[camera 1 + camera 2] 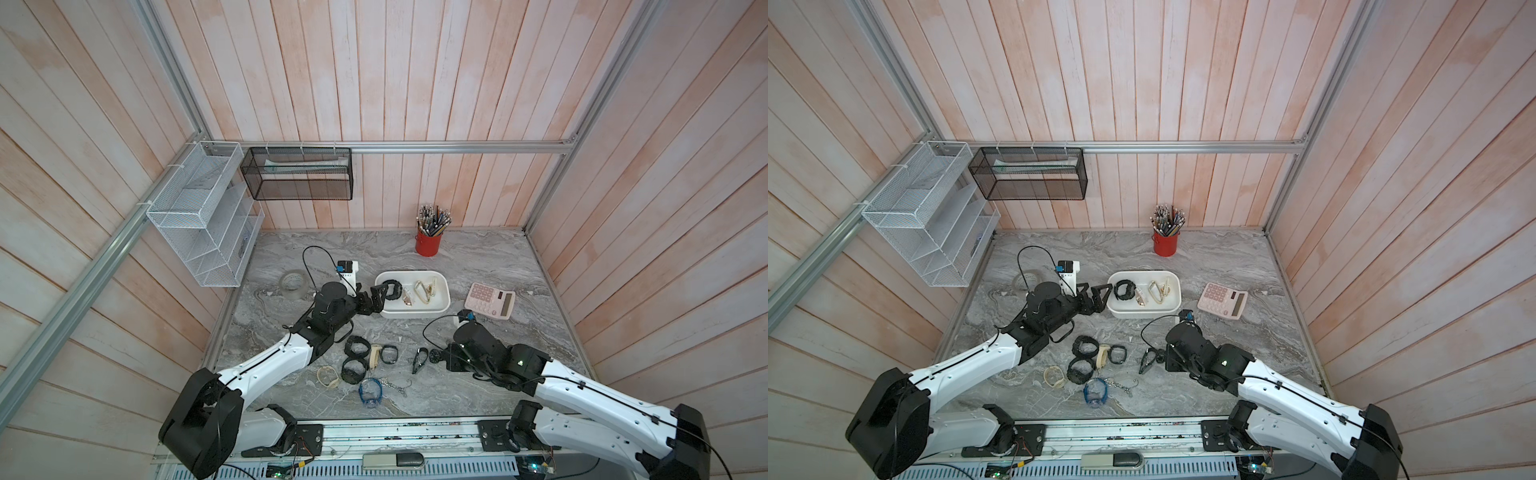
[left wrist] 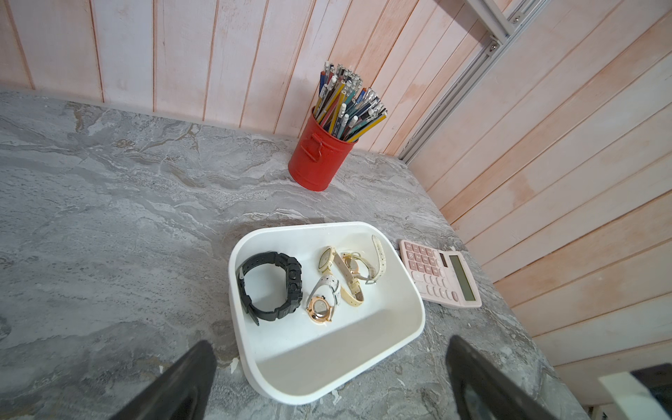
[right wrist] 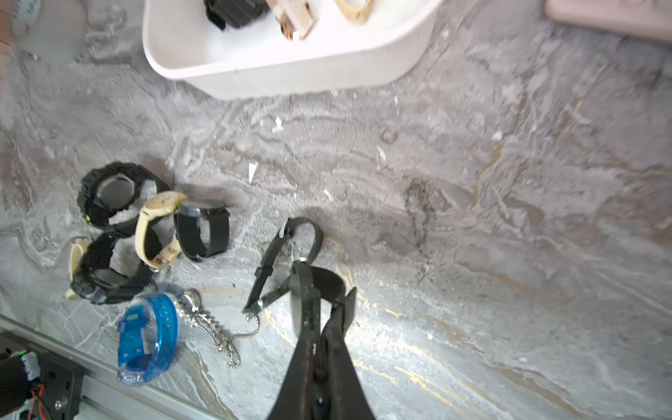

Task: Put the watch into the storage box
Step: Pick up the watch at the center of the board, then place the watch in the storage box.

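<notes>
The storage box is a shallow white tub mid-table, holding a chunky black watch and several cream and gold ones. My left gripper stands open at the box's left end, nothing between its fingers. My right gripper is shut on a thin-strapped black watch low over the table in front of the box; another black watch lies on the table beside it.
More watches, a blue one and a chain lie front centre. A pink calculator sits right of the box, a red pencil cup behind, a tape roll left. A white wire rack and black mesh basket hang on the walls.
</notes>
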Robot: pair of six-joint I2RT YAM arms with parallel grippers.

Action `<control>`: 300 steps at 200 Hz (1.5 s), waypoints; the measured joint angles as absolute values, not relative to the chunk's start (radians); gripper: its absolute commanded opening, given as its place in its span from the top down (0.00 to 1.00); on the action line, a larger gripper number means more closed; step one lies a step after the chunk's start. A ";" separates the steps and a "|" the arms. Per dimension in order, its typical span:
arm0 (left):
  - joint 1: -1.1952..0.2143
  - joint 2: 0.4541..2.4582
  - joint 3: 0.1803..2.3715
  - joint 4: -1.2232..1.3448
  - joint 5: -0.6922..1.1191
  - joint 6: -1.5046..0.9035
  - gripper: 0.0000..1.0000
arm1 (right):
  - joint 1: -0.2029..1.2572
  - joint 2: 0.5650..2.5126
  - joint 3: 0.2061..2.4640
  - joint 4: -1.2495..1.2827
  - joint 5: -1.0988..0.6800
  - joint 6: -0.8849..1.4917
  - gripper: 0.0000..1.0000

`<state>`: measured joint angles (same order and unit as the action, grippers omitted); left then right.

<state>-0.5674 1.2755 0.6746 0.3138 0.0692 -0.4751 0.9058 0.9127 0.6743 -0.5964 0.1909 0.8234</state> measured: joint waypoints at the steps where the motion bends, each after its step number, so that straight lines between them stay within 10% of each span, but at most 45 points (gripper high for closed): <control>1: -0.567 1.275 0.675 0.314 0.069 -0.475 0.00 | 0.904 0.913 0.677 -0.597 0.192 0.820 0.90; 300: -0.559 1.208 0.617 0.163 -0.061 -0.422 0.00 | 0.530 1.462 0.934 -0.109 -0.010 0.450 0.90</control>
